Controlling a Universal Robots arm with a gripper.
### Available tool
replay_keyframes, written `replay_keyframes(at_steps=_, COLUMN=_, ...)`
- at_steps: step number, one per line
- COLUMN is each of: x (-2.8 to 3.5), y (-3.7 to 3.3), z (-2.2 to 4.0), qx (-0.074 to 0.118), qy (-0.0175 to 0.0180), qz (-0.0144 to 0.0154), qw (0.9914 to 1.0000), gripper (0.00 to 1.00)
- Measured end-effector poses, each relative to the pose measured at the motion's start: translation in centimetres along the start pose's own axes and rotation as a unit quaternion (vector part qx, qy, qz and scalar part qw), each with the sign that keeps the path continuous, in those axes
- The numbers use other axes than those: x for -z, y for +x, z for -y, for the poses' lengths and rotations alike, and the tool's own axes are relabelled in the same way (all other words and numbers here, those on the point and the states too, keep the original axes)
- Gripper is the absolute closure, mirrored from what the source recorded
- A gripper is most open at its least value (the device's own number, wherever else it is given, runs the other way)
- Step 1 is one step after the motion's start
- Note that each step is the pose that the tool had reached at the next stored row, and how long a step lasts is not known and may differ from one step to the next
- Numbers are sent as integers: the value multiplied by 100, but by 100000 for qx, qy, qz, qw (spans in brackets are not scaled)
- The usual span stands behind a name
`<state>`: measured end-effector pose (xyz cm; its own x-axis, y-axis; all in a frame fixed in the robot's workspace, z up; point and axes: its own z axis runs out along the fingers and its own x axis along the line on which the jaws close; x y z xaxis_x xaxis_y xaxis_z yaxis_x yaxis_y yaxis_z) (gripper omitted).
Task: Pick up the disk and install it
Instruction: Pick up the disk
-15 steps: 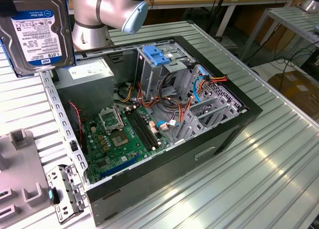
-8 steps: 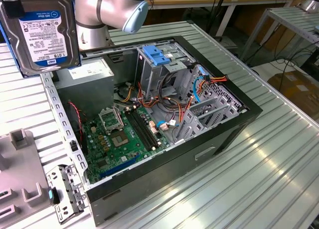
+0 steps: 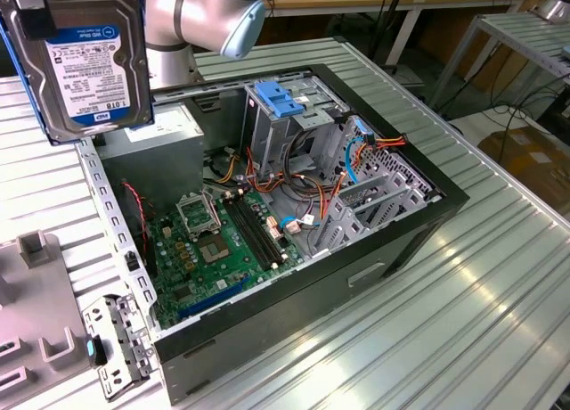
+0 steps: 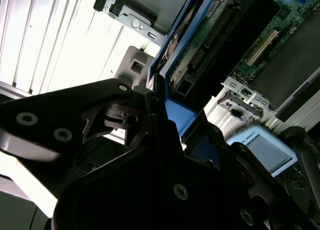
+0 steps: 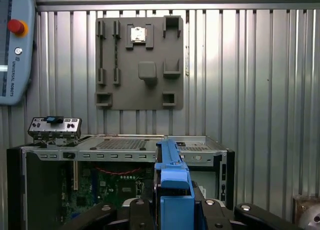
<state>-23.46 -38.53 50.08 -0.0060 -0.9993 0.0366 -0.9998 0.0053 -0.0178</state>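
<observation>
The disk [image 3: 85,67] hangs high above the open computer case [image 3: 419,223] at the exterior view's left, tilted on edge, its white and blue label facing the camera. Blue carrier rails run along its edges. In the first wrist view the disk [image 5: 175,182] is seen edge-on as a blue rail, clamped between the black fingers of my gripper [image 5: 172,210]. In the second wrist view my gripper [image 4: 170,125] is shut on the disk [image 4: 210,32], whose circuit-board underside shows. The case lies below the disk.
Inside the case are a green motherboard [image 3: 223,241], a grey power supply box [image 3: 156,134] and a metal drive cage with a blue latch [image 3: 280,98]. A grey fixture plate [image 5: 140,62], a loose metal bracket [image 3: 116,343] and a teach pendant [image 5: 15,45] lie on the ribbed table.
</observation>
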Motion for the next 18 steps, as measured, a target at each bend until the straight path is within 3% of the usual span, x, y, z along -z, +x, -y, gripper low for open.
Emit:
replay_keyframes(at_steps=10, x=-6, y=54, z=279, qx=-16, qy=-12, qz=-4, qw=100000, gripper=63)
replay_keyframes(at_steps=11, x=-8, y=60, z=341, qx=-22, qy=-14, qz=-4, qw=100000, gripper=63)
replay_keyframes(at_steps=15, x=-10, y=73, z=442, qx=-36, qy=-19, qz=-3, qw=100000, gripper=63)
replay_keyframes(at_steps=18, x=-13, y=89, z=559, qx=-71, qy=-31, qz=-4, qw=100000, gripper=63)
